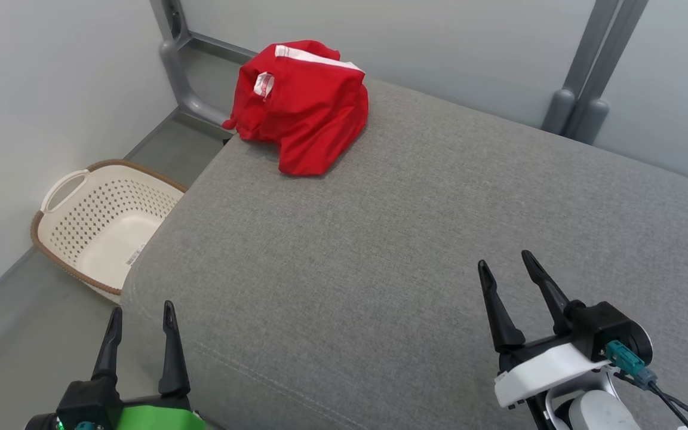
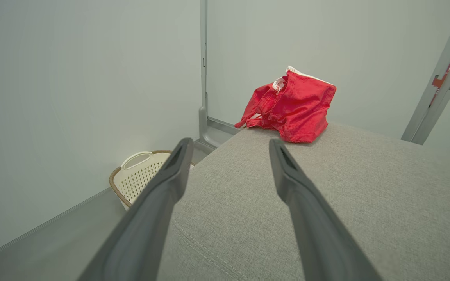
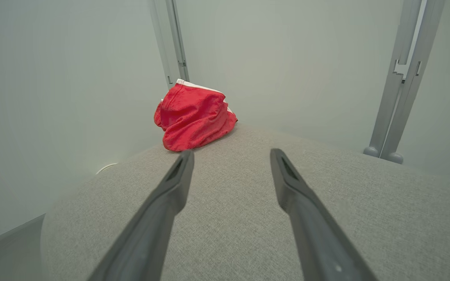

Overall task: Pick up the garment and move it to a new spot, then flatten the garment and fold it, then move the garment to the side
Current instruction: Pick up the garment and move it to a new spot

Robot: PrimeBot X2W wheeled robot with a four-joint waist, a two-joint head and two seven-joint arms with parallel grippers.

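Garment (image 1: 302, 107), red with white trim, lies crumpled in a heap at the far left corner of the grey fabric-covered tabletop (image 1: 415, 239), beside its edge. The left gripper (image 1: 143, 307) and the right gripper (image 1: 505, 259) are at the near side, well apart from it. Their fingers are spread wide and hold nothing, probably so that either arm can reach forward for the first pick.

Reads as a staged test booth dressed for laundry work: plain pale wall panels (image 1: 51, 89) framed by grey metal posts (image 1: 559, 113), one grey fabric-covered platform (image 1: 409, 239), cream perforated laundry basket (image 1: 99, 215) on smooth grey floor (image 1: 21, 322).
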